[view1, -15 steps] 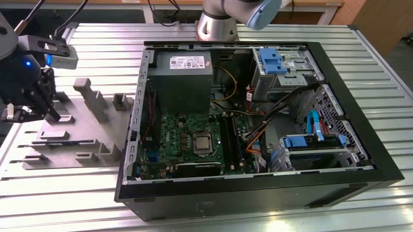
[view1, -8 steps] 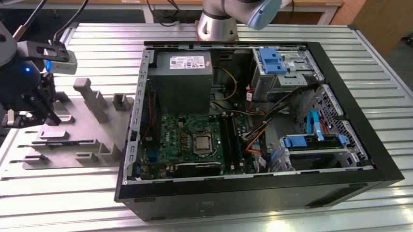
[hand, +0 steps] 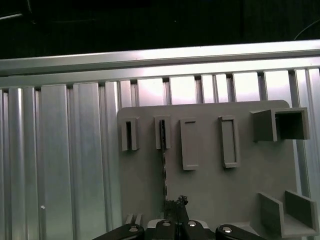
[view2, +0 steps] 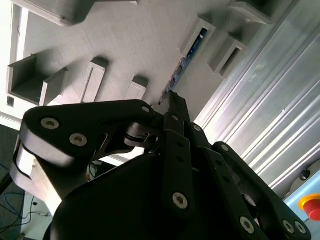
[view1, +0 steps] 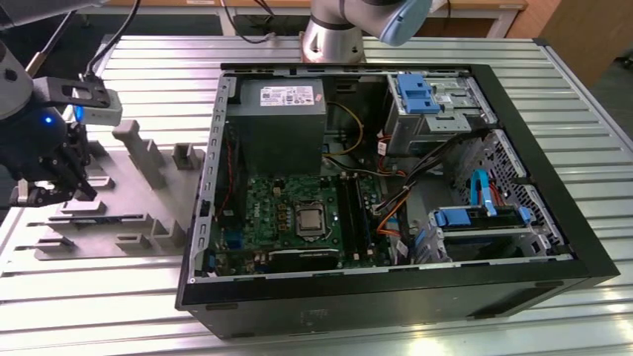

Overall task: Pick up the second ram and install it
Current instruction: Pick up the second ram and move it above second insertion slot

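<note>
At nine o'clock in the exterior view, on that view's left, the gripper (view1: 44, 194) hangs over a grey tray (view1: 114, 199) that lies on the slatted table (view1: 148, 67). The open case (view1: 396, 297) sits at three o'clock from the tray, with its motherboard (view1: 287, 200) facing up. The ram (view1: 99, 219) stands on edge in the tray, toward five o'clock of the gripper in that view.

In both wrist views the gripper (view2: 172, 97) (hand: 175, 202) sits at the stick's near end. The ram (view2: 180, 70) (hand: 163, 165) runs away from it across the tray (view2: 140, 45) (hand: 210, 185) into a slotted block. The jaws are narrow, with the tips drawn close together. I cannot tell whether they pinch the ram.
</note>
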`<state>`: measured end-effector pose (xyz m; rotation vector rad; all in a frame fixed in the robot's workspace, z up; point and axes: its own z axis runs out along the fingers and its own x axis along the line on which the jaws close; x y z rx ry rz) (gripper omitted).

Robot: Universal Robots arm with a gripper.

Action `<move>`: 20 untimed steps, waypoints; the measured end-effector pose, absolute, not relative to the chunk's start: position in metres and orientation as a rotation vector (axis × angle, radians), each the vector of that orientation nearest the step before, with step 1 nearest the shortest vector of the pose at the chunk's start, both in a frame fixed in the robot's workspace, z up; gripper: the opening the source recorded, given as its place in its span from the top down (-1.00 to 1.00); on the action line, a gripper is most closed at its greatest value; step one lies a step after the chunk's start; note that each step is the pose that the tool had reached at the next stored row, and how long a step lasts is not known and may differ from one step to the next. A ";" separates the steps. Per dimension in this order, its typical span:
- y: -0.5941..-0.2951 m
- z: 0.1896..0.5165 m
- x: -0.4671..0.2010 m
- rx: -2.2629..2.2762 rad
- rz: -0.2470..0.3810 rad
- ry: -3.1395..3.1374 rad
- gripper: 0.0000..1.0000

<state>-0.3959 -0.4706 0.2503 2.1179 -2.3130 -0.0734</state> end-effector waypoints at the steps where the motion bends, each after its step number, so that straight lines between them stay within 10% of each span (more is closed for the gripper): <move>1: -0.471 0.249 -0.396 2.118 -0.073 -2.313 0.79; 20: -0.480 0.227 -0.396 2.123 -0.073 -2.308 0.79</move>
